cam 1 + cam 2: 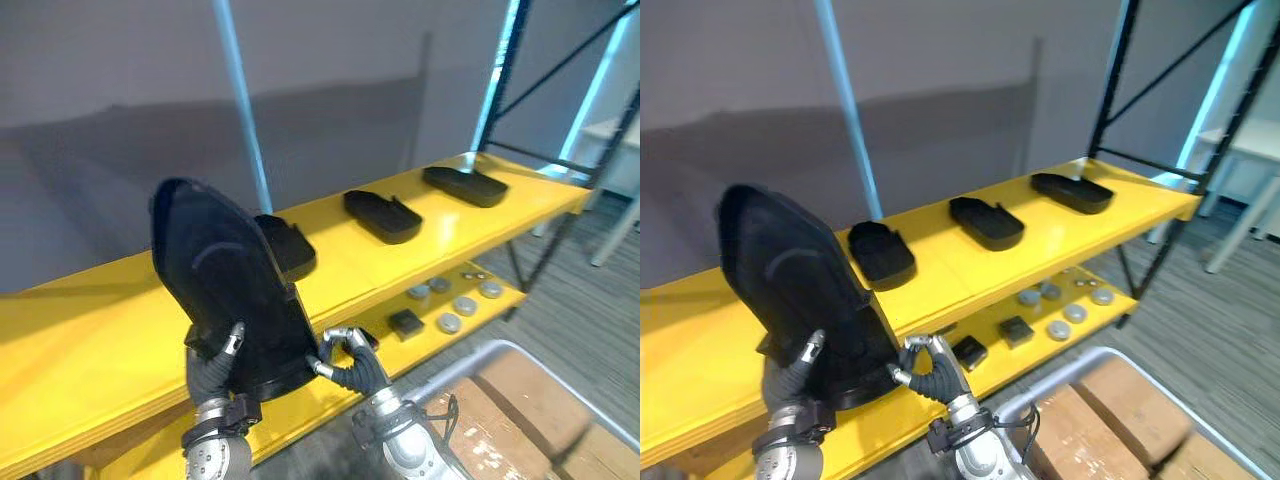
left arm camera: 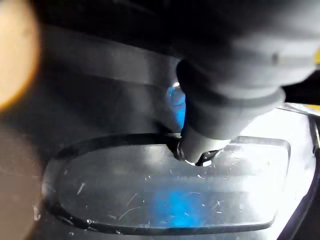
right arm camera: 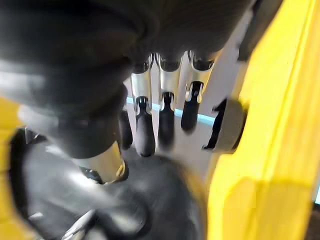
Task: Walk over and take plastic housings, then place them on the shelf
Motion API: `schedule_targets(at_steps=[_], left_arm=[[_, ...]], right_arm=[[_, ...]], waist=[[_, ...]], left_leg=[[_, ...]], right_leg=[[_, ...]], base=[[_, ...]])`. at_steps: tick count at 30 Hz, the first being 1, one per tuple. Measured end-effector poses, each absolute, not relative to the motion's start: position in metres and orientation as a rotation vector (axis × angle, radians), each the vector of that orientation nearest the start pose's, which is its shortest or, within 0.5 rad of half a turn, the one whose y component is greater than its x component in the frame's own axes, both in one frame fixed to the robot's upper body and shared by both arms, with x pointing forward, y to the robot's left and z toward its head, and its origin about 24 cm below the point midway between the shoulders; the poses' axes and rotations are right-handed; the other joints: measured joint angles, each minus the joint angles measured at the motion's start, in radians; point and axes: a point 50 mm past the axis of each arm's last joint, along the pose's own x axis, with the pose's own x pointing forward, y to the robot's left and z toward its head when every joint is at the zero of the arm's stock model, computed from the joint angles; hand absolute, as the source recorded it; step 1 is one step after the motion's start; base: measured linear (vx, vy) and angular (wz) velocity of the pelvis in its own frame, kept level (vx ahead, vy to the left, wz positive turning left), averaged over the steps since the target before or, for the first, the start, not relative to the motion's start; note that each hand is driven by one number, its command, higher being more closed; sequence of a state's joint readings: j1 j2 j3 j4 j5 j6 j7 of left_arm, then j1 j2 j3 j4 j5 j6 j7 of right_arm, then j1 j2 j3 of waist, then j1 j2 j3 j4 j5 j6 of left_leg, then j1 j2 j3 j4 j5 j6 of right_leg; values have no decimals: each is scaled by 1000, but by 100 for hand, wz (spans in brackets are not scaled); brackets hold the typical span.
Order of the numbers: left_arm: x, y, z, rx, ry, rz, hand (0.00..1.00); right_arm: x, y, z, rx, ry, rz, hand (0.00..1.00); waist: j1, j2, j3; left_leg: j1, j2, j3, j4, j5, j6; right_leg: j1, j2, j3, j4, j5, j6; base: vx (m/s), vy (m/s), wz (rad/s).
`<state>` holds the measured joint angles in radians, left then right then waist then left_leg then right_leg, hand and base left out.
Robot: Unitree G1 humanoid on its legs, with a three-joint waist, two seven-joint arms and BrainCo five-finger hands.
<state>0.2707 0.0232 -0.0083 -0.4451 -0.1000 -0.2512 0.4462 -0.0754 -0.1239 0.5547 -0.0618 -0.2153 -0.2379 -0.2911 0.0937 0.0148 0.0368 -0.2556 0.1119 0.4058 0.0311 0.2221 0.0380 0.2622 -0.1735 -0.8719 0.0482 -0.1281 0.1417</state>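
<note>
- The yellow 2-board shelf [image 1: 90, 330] on a black metal frame lies just beyond both hands. Its top board is bare to the left of the left hand, which I judge to be the free spot for the load.
- The large black plastic housing [image 1: 225, 290], a long rounded shell, stands tilted on end above the hands. Its lower end is in their grip and its upper end leans away over the top board. Gripped low like this, it could be tipped forward and laid flat.
- A metal-rimmed cart [image 1: 500, 350] holding brown cardboard boxes [image 1: 520, 410] sits to the right of the right hand, well apart from it.
- 3 smaller black tray-shaped plastic housings lie flat in a row on the top board, running away to the right of the hands. The nearest [image 1: 285, 245] is partly behind the held shell, then comes the middle one [image 1: 383, 215] and the farthest [image 1: 465, 185]. Their even spacing suggests the row is being extended toward the bare end.
- The left hand [image 1: 212, 368] is clamped on the shell's lower end, thumb pressed on the near face and fingers behind, probably taking most of the weight.
- The right hand [image 1: 352, 365] has its fingers curled onto the shell's lower right edge, pinching it, probably to stop it twisting.
- Small grey round discs [image 1: 450, 322] and black blocks [image 1: 405, 323] rest on the lower board, beyond and right of the right hand, clear of the work.
</note>
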Motion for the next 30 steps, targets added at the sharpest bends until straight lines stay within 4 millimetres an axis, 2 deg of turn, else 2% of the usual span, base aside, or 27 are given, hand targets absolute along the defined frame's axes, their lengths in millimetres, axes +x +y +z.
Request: schedule_targets(at_steps=[1, 2, 4, 5, 6, 7, 8, 9, 10, 11, 12, 13, 14, 15, 16, 17, 19, 21, 23, 24, 25, 26, 27, 28, 30], left_arm=[[184, 192, 113, -77, -456, 535, 100], [183, 193, 115, -36, -471, 555, 100], [178, 198, 124, 86, -516, 611, 100], [176, 200, 127, 122, -534, 628, 100], [175, 202, 129, 145, -546, 643, 100], [174, 203, 134, 173, -572, 656, 100], [177, 203, 137, 178, -592, 667, 100], [180, 202, 139, 175, -603, 661, 100], [186, 198, 141, 161, -611, 641, 100], [192, 192, 139, 147, -604, 613, 100], [194, 191, 137, 146, -597, 604, 100], [196, 187, 134, 143, -584, 581, 100], [196, 186, 135, 145, -585, 571, 100], [195, 184, 133, 137, -579, 561, 100], [193, 183, 133, 118, -574, 557, 100], [191, 184, 134, 105, -576, 556, 100], [185, 185, 135, 9, -580, 544, 100], [181, 186, 134, -96, -566, 524, 100], [182, 184, 132, -191, -555, 499, 100], [182, 183, 133, -230, -558, 490, 100], [182, 181, 133, -276, -561, 480, 100], [183, 181, 133, -297, -564, 474, 100], [184, 180, 132, -316, -562, 461, 100], [186, 180, 128, -324, -541, 458, 100], [189, 179, 119, -325, -501, 447, 100]], right_arm=[[231, -45, 87, -176, -424, 294, 0], [233, -47, 89, -166, -426, 279, 0], [239, -57, 91, -140, -421, 224, 0], [242, -62, 92, -123, -416, 196, 0], [243, -68, 93, -115, -411, 173, 0], [245, -74, 92, -105, -404, 138, 0], [243, -84, 91, -85, -396, 87, 0], [241, -90, 91, -67, -391, 51, 0], [232, -106, 84, -35, -356, -30, 0], [219, -124, 75, -24, -311, -111, 0], [213, -132, 70, -22, -286, -149, 0], [202, -142, 61, -15, -238, -202, 0], [197, -146, 58, -19, -220, -225, 0], [192, -151, 54, -27, -202, -244, 0], [191, -150, 54, -32, -199, -236, 0], [192, -149, 55, -28, -203, -228, 0], [193, -136, 56, 1, -208, -183, 0], [195, -127, 60, 19, -225, -144, 0], [197, -123, 62, 24, -235, -114, 0], [198, -122, 64, 30, -241, -99, 0], [200, -120, 66, 38, -252, -80, 0], [203, -120, 69, 42, -265, -69, 0], [207, -121, 72, 32, -283, -58, 0], [210, -122, 75, 17, -301, -46, 0], [212, -127, 77, 3, -311, -59, 0]], waist=[[0, -6, -1], [0, -6, -1], [9, -8, 4], [8, -12, 7], [2, -11, 8], [-11, -9, 14], [-34, -5, 31], [-48, -7, 48], [-84, -1, 69], [-115, -5, 76], [-125, -6, 79], [-140, -23, 77], [-140, -39, 71], [-140, -45, 72], [-125, -28, 71], [-124, -22, 71], [-115, -21, 70], [-113, -19, 79], [-115, -12, 88], [-114, -12, 90], [-115, -14, 91], [-121, -16, 96], [-125, -17, 100], [-128, -18, 101], [-132, -12, 97]], left_leg=[[1, -40, -24, -7, -7, 12], [3, -56, -34, -8, -14, 22], [34, -105, -73, -9, -45, 41], [55, -121, -97, -10, -61, 49], [74, -130, -125, -14, -80, 57], [86, -130, -164, -19, -101, 61], [94, -128, -226, -25, -102, 67], [105, -130, -264, -32, -100, 69], [122, -136, -337, -39, -98, 72], [145, -150, -390, -51, -95, 73], [157, -161, -413, -53, -94, 71], [178, -195, -449, -52, -98, 63], [185, -218, -461, -52, -101, 59], [206, -239, -472, -58, -106, 52], [207, -227, -458, -67, -109, 48], [207, -220, -453, -74, -109, 45], [208, -187, -416, -87, -109, 30], [203, -177, -393, -59, -128, 14], [169, -175, -392, 21, -177, 1], [145, -173, -396, 64, -201, -21], [112, -169, -398, 117, -242, -60], [78, -153, -364, 204, -295, -54], [21, -96, -314, 358, -336, -45], [-5, -33, -300, 471, -361, -58], [-9, 40, -326, 521, -372, -75]], right_leg=[[8, -31, -21, 27, 0, 0], [11, -52, -31, 53, 0, 0], [7, -151, -46, 241, 2, -5], [-2, -200, -40, 357, 16, -38], [-24, -241, -15, 475, 54, -111], [-99, -241, 116, 596, 16, -142], [-203, -153, 316, 645, -73, -132], [-238, -91, 410, 641, -105, -132], [-295, 15, 562, 585, -143, -126], [-324, 77, 673, 499, -150, -122], [-336, 91, 718, 460, -149, -122], [-346, 93, 794, 358, -136, -123], [-355, 74, 816, 312, -95, -128], [-357, 49, 823, 312, -72, -88], [-358, 61, 832, 282, -69, -91], [-357, 68, 836, 265, -63, -96], [-333, 102, 865, 184, -18, -106], [-315, 112, 889, 147, 2, -106], [-305, 112, 887, 135, 2, -106], [-305, 111, 883, 135, 2, -106], [-306, 105, 864, 135, 4, -109], [-306, 95, 846, 135, 6, -110], [-304, 86, 830, 137, 6, -110], [-300, 64, 820, 140, 5, -110], [-294, 31, 801, 150, 4, -108]], base=[[253, 112, 71], [317, 163, 88], [285, 178, 73], [236, 160, 66], [294, 208, 82], [233, 141, 105], [207, 105, 114], [114, 1, 155], [98, -35, 185], [86, -49, 184], [67, -68, 164], [43, -62, 103], [70, -97, 96], [110, -106, 28], [129, -130, 3], [124, -120, -38], [105, -96, -51], [94, -37, -47], [60, -8, -7], [42, 18, 18], [41, 35, 30], [45, 44, 41], [43, 53, 39], [48, 93, 33], [38, 163, 27]])
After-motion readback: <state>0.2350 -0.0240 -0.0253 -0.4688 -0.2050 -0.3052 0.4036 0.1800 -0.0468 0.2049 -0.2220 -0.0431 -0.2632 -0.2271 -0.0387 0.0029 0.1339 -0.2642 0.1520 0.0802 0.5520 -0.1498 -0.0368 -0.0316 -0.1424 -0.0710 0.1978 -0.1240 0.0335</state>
